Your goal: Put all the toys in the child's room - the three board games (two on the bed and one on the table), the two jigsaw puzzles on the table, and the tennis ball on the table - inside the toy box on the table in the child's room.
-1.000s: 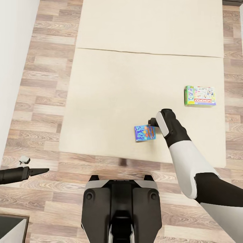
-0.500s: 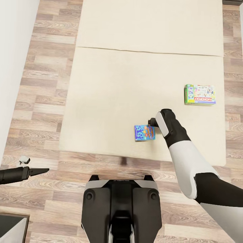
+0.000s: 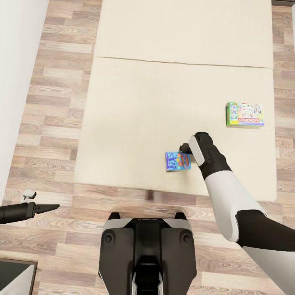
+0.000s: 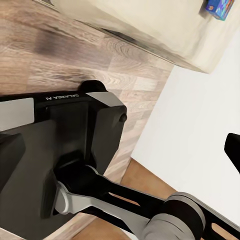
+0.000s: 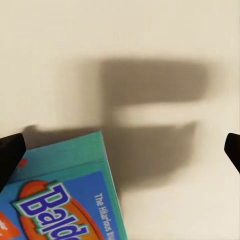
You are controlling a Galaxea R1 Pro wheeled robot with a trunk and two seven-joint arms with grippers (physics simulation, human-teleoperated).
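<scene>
In the right wrist view the two dark fingers (image 5: pixel 10 152) of the right gripper (image 5: pixel 120 150) are seen spread wide, one tip at each edge of the picture, with nothing pinched between them; the corner of the blue board game (image 5: pixel 65 195) lies below the gap, nearer one finger than the other, and the gripper's shadow is cast on the beige mattress beyond it. From the head view the right gripper (image 3: pixel 184 148) is placed just beside the far right corner of the blue board game (image 3: pixel 178 160); whether it touches the box cannot be told, since the wrist hides the tips. The blue board game is set flat on the bed (image 3: pixel 135 114), near its front edge and right of the middle; the green and white board game (image 3: pixel 244 114) lies flat well apart from it, close to the bed's right edge.

The left gripper (image 3: pixel 52 207) is held low at the left over the wooden floor (image 3: pixel 53 123), well clear of the bed; its fingers are spread wide, one tip at each edge of the left wrist view. In the left wrist view the robot's dark base (image 4: pixel 60 150) is seen on the floor, with the blue board game (image 4: pixel 220 7) just caught at a corner of the picture.
</scene>
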